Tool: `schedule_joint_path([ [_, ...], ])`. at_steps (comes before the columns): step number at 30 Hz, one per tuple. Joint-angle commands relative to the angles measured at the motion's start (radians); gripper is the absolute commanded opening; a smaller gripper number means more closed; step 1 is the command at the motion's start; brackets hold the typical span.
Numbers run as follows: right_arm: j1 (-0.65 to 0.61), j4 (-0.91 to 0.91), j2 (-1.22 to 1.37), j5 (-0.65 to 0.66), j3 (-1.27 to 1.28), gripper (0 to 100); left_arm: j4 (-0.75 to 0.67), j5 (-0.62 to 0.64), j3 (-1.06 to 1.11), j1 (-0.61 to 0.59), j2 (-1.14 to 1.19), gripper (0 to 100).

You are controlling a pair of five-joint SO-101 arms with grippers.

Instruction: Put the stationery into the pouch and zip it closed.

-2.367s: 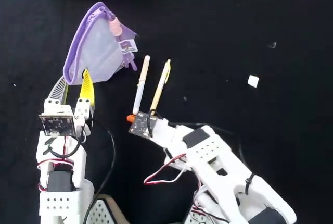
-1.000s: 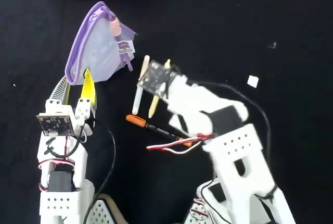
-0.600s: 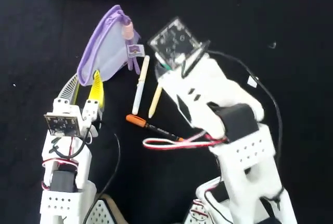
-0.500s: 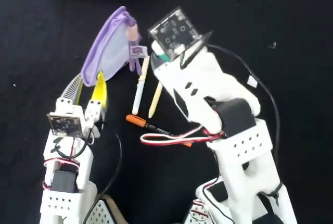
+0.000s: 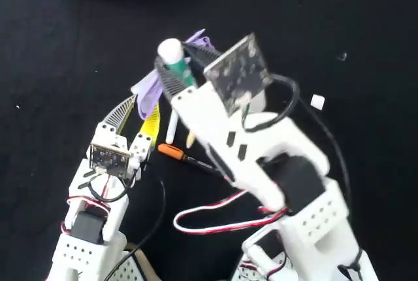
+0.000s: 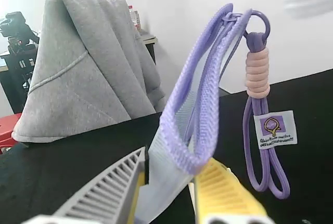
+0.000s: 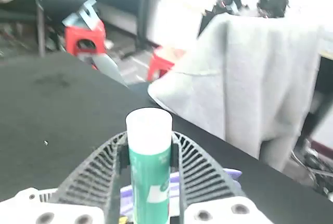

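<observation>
The left hand (image 6: 169, 171) is clamped on the purple pouch (image 6: 190, 114). Its grey and yellow fingers pinch the mesh fabric at the lower edge, so the pouch stands raised off the black tabletop (image 5: 366, 46) with its two purple rims uppermost and slightly apart. A pink coil (image 6: 257, 73) and a small label (image 6: 274, 128) hang on a purple cord from the far end of the rim. The right hand (image 7: 149, 141) is closed on a green glue stick (image 7: 149, 174). The stick sits between the hand's dark ribbed fingers, with its white cap poking out past the fingertips. From the high view the stick is over the pouch, close by its rim; whether the two touch cannot be told. On the tabletop between the arms lie a white pen (image 5: 172, 127), an orange marker (image 5: 171, 151) and the end of a yellow pen (image 5: 190, 140), partly hidden under the right arm. A small white eraser (image 5: 317, 102) lies well apart on the right arm's side.
</observation>
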Motion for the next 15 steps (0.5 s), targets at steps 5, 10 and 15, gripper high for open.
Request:
schedule_joint_path([
  [5, -0.097, -0.328, -0.211, -0.008, 0.351, 1.1, 0.0, -0.005, -0.001, 0.021, -0.002, 12],
  [10, -0.123, -0.33, -0.257, -0.008, 0.355, 1.1, 0.005, -0.002, -0.015, 0.021, -0.002, 14],
  [15, -0.123, -0.368, -0.216, -0.008, 0.36, 1.1, 0.005, 0.084, -0.013, 0.013, -0.002, 21],
])
